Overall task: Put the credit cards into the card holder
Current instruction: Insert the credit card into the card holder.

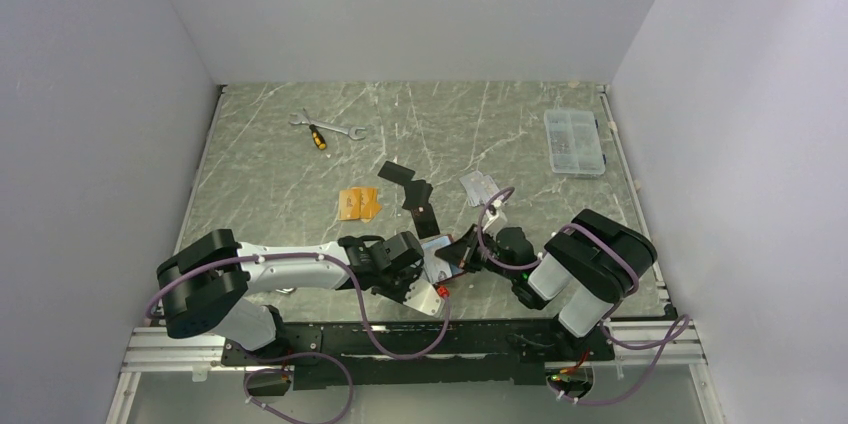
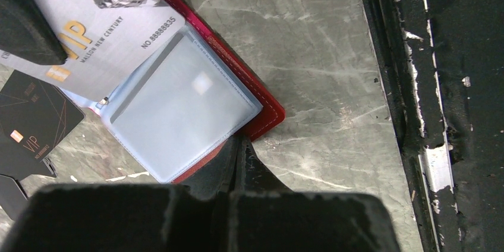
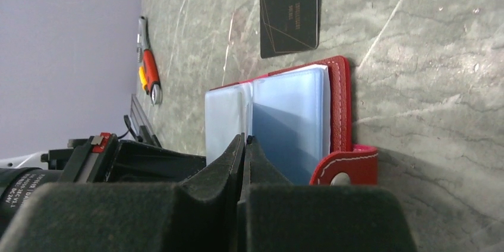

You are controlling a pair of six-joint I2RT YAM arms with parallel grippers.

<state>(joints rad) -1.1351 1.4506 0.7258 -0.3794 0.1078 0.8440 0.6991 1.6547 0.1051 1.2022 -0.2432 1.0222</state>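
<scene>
Straight to the small dark-red leather-look folding card holder (image 2: 268, 115), spread open on the grey marble-patterned table (image 1: 450, 114), clear plastic sleeves (image 2: 178, 109) facing up, snap tab (image 3: 345, 166) sticking out at one side. Over to the left gripper (image 2: 238, 145): clamped shut, tips touching the holder's red edge. Now the right gripper (image 3: 245, 142): closed too, tips down at the holder's sleeves, hard to tell about any grip on one. Lying partly across the holder's open sleeve, a silver-grey plastic VIP card (image 2: 113, 38), one corner under a dark fingertip (image 2: 24, 20). Just beside the holder, flat on the table, a thin black card (image 3: 289, 8). Farther out from the holder, a small fan of orange cards (image 1: 358, 204). Well beyond the holder, a steel wrench (image 1: 334, 128) crossed with a yellow-handled screwdriver (image 1: 317, 138), and well away again, a clear plastic compartment box (image 1: 574, 141).
</scene>
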